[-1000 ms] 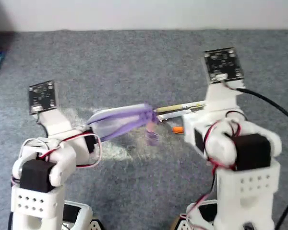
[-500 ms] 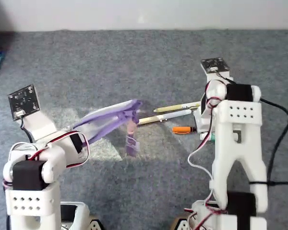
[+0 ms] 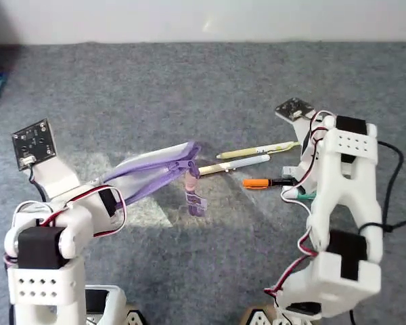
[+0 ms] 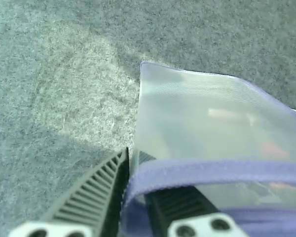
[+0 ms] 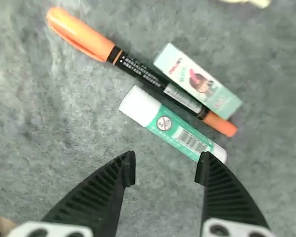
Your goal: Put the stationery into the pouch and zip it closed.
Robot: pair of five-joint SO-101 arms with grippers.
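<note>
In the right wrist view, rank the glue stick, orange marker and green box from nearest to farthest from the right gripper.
1. The glue stick, just ahead of the open right gripper.
2. The orange marker, lying directly behind the glue stick.
3. The green box, beyond the marker.

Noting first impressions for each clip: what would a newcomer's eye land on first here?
First comes the clear, purple-trimmed pouch, left of the middle and gripped at one end by the left claw. Next is the right claw, open above an orange marker, a green glue stick and a small teal box on the grey table surface. A yellow pen and a white pen lie between the pouch's free end and that cluster.
</note>
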